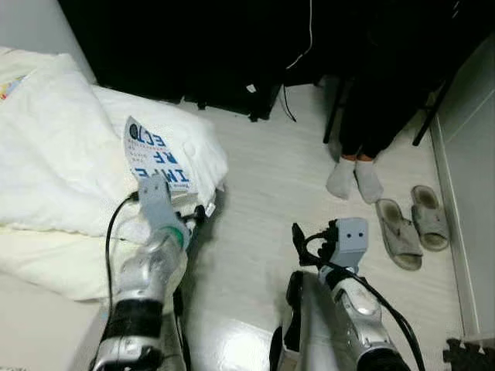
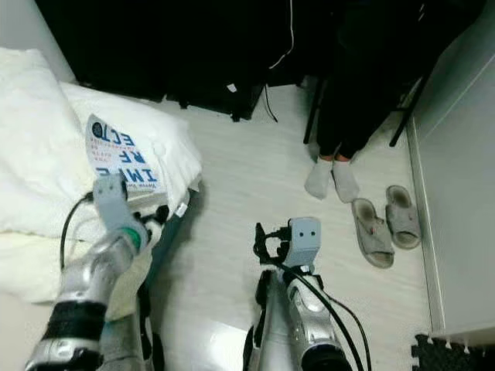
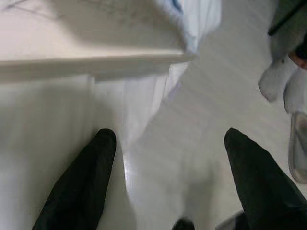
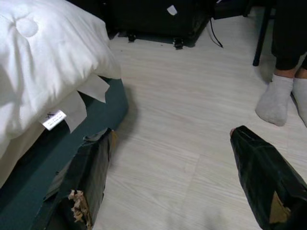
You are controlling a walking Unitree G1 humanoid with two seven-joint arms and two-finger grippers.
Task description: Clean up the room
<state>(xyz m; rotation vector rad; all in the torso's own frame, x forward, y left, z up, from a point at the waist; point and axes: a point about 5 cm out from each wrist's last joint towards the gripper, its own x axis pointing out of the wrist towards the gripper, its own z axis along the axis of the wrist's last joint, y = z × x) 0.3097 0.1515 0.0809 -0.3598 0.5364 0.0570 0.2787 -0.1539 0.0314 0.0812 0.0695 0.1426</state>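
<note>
Book (image 1: 158, 158) lies on the white duvet (image 1: 54, 147) at the bed edge, long axis running away from the robot, just ahead of the left gripper (image 3: 168, 143), fingers spread wide and empty, nearer than the right gripper (image 4: 172, 177), also spread empty over floor.

head cameras downward, wrist cameras floorward

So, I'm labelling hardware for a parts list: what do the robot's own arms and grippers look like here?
Both arms are silver metal with black joint bands and loose black cables. Each wrist carries a grey box-shaped camera housing. The left gripper has two long, smooth black fingers. The right gripper has black fingers too, their covering torn and frayed.
</note>
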